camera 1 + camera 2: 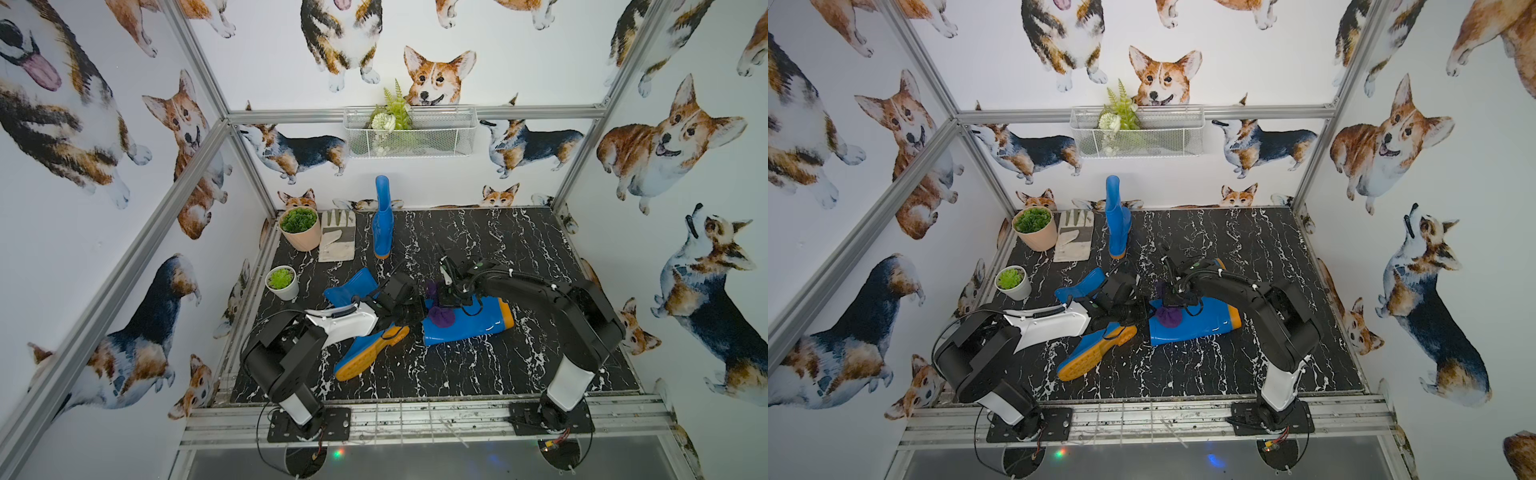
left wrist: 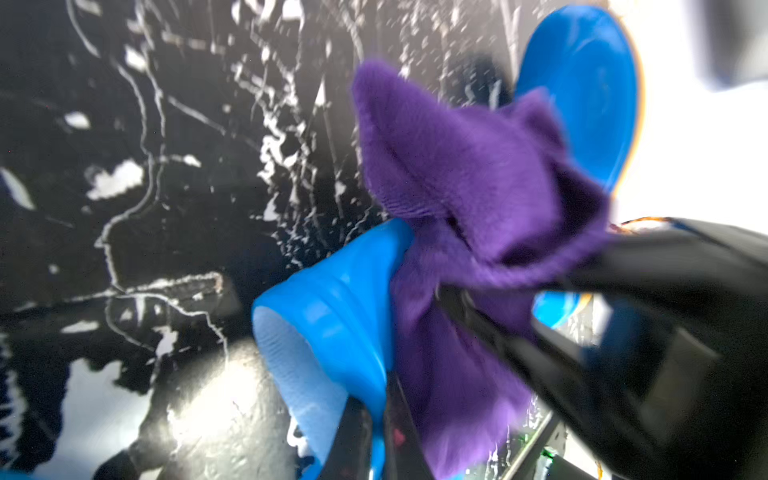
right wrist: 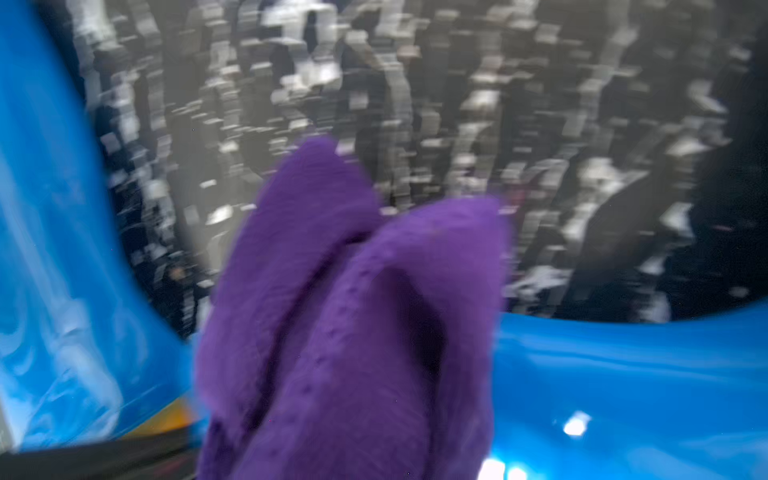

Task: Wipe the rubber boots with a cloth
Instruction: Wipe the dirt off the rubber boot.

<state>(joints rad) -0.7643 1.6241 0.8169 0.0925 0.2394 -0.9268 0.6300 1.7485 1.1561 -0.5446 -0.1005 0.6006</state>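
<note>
Lying boot (image 1: 469,326) sits at the centre of both top views, sole to the right. Left gripper (image 1: 411,311) has its fingers pressed together on the boot's shaft rim, as the left wrist view shows. Right gripper (image 1: 448,296) pinches the cloth (image 1: 441,316), which is bunched against the shaft. Standing boot (image 1: 383,220) is at upper centre, untouched, with a glove (image 1: 337,241) just left of it.

Glossy blue boots (image 1: 469,326), orange-soled! Fuzzy deep-purple cloth (image 1: 441,316)! Black surface (image 1: 519,257) veined white, and white walls (image 1: 266,62) printed with tan-and-black corgis.
</note>
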